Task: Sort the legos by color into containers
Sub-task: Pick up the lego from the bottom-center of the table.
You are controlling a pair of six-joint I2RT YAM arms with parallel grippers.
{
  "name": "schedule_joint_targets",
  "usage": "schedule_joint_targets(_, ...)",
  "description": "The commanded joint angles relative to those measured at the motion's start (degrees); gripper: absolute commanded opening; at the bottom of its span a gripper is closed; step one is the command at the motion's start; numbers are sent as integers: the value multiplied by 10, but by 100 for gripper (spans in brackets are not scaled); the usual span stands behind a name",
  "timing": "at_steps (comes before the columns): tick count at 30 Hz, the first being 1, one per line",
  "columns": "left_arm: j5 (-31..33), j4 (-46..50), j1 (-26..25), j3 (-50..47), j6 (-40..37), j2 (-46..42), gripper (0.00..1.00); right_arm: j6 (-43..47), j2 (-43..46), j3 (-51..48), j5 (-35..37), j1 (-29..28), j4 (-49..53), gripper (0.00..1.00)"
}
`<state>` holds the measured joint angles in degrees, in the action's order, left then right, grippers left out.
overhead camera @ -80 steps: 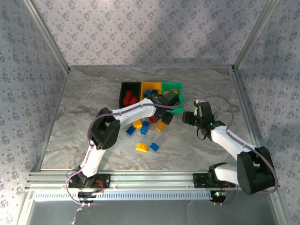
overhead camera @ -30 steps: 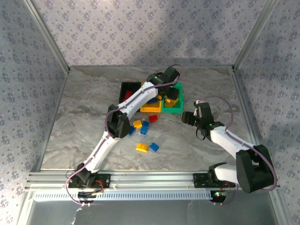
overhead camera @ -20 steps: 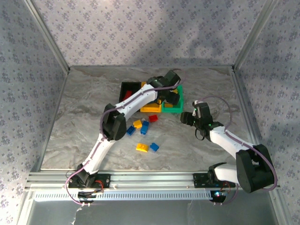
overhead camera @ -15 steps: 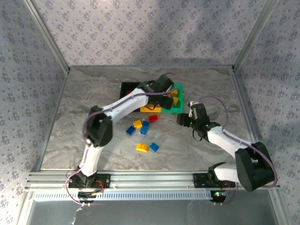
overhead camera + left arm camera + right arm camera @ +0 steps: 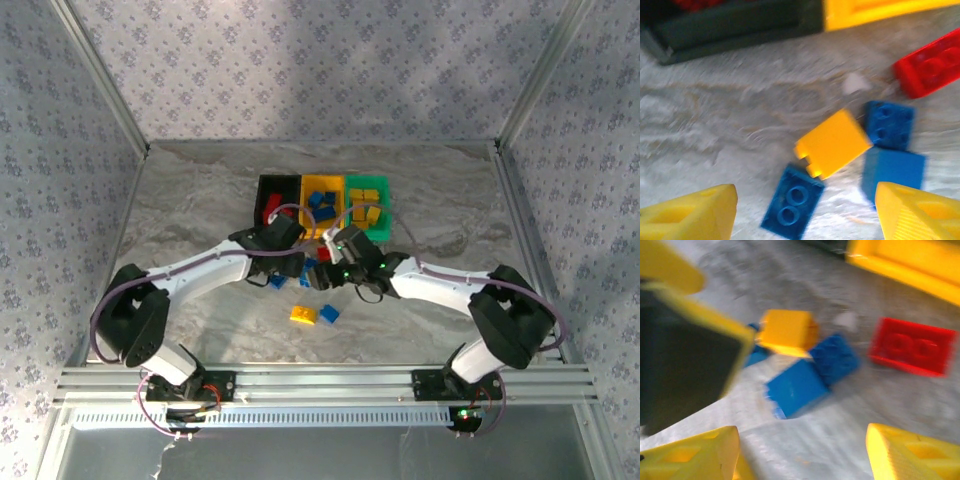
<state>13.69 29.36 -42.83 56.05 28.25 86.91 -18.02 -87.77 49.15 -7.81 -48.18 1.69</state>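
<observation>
Pick step, sorting partway: bins (image 5: 322, 179) part-filled, several legos (image 5: 832, 142) loose on table (image 5: 200, 220) just before them. Above that cluster left gripper (image 5: 805, 215) and right gripper (image 5: 800, 450), both wide, empty. Next: lower onto one blue brick (image 5: 797, 387), close, keep arms from colliding.
</observation>
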Motion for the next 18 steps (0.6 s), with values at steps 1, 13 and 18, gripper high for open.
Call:
schedule_joint_targets(1, 12, -38, 10, -31, 27, -40, 73, 63, -26, 42, -39, -31, 94, 70)
schedule_joint_targets(13, -33, -88, 65, -124, 64, -93, 73, 131, -110, 110, -13, -99, 177, 71)
schedule_joint_targets(18, -43, -90, 86, -155, 68, -132, 73, 142, -150, 137, 15, -122, 195, 70)
